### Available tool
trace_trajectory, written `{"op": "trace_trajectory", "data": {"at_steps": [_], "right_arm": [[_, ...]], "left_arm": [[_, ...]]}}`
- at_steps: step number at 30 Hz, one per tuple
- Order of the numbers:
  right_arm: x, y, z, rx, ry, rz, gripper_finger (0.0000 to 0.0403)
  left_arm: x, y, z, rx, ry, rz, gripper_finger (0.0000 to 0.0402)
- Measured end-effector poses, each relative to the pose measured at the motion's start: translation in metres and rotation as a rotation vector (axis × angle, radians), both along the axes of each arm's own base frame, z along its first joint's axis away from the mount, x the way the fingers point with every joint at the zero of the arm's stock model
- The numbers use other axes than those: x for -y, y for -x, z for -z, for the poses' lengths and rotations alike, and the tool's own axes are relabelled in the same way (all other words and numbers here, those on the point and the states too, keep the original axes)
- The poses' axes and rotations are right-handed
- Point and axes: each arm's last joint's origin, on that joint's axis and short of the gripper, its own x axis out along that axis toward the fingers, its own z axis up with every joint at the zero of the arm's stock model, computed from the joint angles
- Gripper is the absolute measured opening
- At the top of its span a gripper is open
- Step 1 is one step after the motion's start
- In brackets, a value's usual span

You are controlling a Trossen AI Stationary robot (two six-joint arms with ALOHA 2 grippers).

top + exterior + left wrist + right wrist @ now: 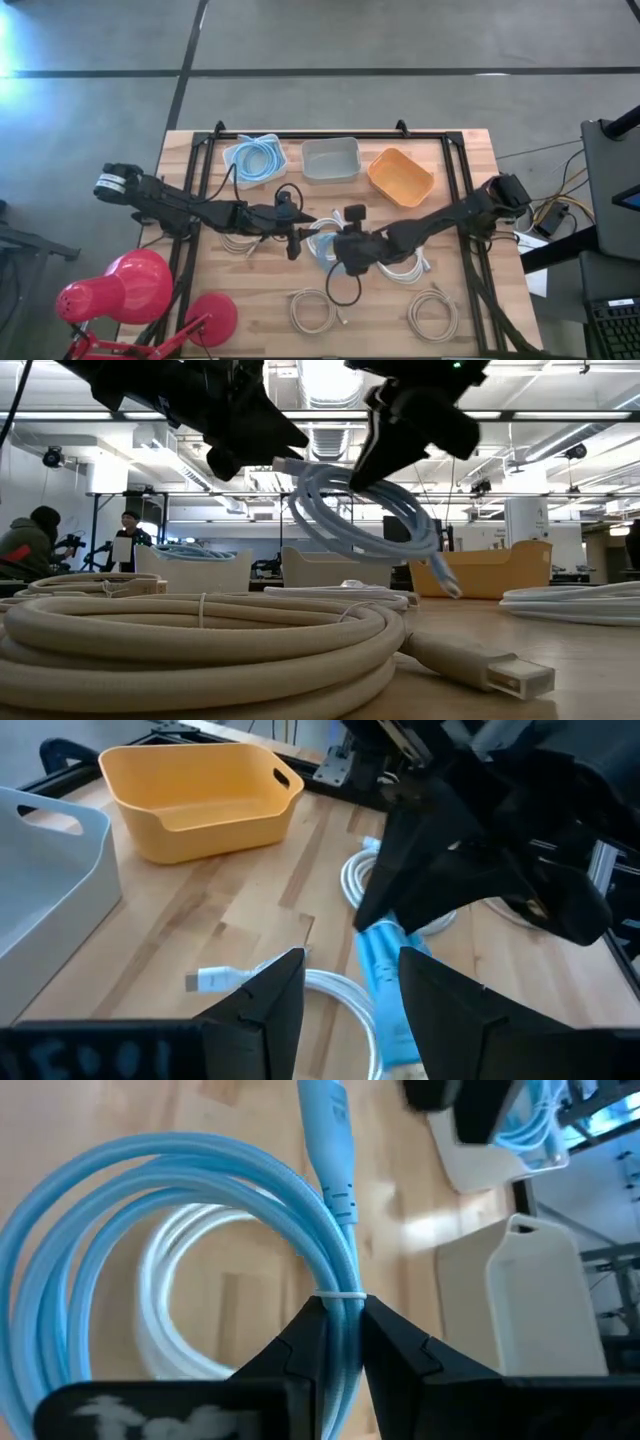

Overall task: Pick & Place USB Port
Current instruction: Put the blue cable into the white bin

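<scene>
A light blue USB cable, coiled and tied, hangs above the table's middle with my right gripper shut on it. Its plug end sticks out past the coil. In the high view the coil lies between the two grippers. My left gripper stands open just left of it, and the blue cable shows ahead between its fingers without any contact showing. A light blue bin at the far left holds another blue cable. My right gripper pinches the coil's bundled strands between its two fingers, right at the white tie. The fingers slant down from the table's right side and lie across the strands. The coil hangs below the fingers, lifted clear of the table.
A grey bin and an orange bin stand at the far edge. White cables lie near the middle, and beige coils near the front edge. A red lamp stands at the near left.
</scene>
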Motion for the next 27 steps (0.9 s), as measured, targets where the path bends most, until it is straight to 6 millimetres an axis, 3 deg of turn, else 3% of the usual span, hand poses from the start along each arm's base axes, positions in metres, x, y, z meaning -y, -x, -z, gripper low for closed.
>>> {"op": "trace_trajectory", "data": {"at_steps": [6,15,27], "right_arm": [[0.016,-0.005,-0.001,-0.018,0.051,-0.002,0.005],[0.03,-0.003,-0.008,0.033,0.252,0.172,0.0051],[0.029,-0.006,-0.017,0.136,0.217,0.217,0.0052]], "left_arm": [[-0.002,0.0,0.0,0.003,0.024,-0.016,0.0166],[-0.003,0.0,0.0,0.008,0.036,-0.053,0.0165],[-0.007,0.002,0.003,-0.013,0.013,-0.176,0.0165]]}}
